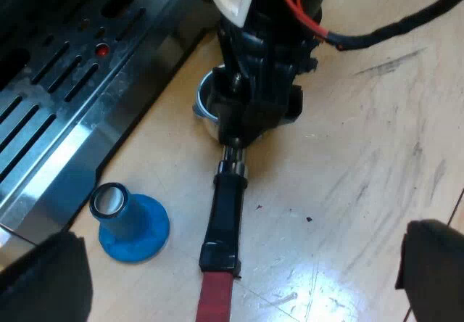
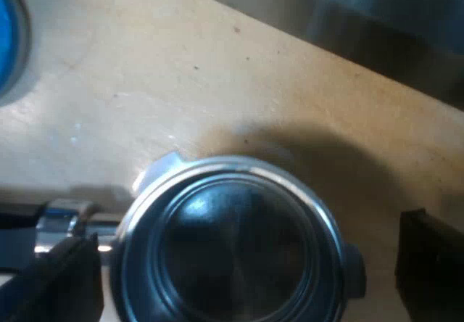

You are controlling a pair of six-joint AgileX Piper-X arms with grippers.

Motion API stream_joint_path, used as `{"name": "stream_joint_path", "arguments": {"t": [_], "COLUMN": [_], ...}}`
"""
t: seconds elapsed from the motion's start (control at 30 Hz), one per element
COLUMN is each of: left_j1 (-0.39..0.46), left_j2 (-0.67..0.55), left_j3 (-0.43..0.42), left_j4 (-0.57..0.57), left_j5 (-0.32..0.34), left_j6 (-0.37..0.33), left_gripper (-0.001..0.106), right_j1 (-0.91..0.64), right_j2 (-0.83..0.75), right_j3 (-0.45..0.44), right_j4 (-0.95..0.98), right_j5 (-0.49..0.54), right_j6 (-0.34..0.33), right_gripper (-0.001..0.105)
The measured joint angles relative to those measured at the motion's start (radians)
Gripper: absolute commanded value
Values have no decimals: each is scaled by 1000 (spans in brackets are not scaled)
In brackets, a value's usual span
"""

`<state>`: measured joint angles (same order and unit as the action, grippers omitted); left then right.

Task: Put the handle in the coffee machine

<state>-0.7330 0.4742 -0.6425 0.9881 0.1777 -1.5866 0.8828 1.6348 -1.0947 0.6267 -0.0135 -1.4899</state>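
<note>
The metal holder (image 1: pixel 206 101) lies flat on the wooden table beside the espresso machine (image 1: pixel 65 83). Its dark handle (image 1: pixel 226 213) ends in red (image 1: pixel 215 300) and points toward my left gripper (image 1: pixel 239 278), which is open and held above that red end, touching nothing. My right gripper (image 1: pixel 250 119) hangs directly over the holder's round basket. In the right wrist view that gripper (image 2: pixel 243 271) is open, one finger on each side of the empty basket (image 2: pixel 232 242), and its fingers (image 2: pixel 431 264) stand apart from the rim.
A blue tamper (image 1: pixel 130 224) stands on the table between the holder's handle and the machine's slotted steel drip tray (image 1: pixel 43 162). The tamper's blue edge (image 2: pixel 7 32) and the machine's metal base (image 2: pixel 362 17) lie close to the basket. Bare wood stretches beyond the holder, away from the machine.
</note>
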Motion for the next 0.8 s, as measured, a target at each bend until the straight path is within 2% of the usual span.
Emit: {"name": "stream_joint_path", "arguments": {"t": [0.37,0.63,0.8], "left_j1": [0,0,0], "left_j2": [0,0,0], "left_j3": [0,0,0], "left_j4": [0,0,0], "left_j5": [0,0,0], "left_j6": [0,0,0], "left_gripper": [88,88,88], "right_j1": [0,0,0], "right_j2": [13,36,36], "right_j3": [0,-2,-2], "right_j4": [-17,-17,-23], "right_j5": [-5,-46,-46], "right_j6": [-3,-34,-35], "right_gripper": [82,82,74]}}
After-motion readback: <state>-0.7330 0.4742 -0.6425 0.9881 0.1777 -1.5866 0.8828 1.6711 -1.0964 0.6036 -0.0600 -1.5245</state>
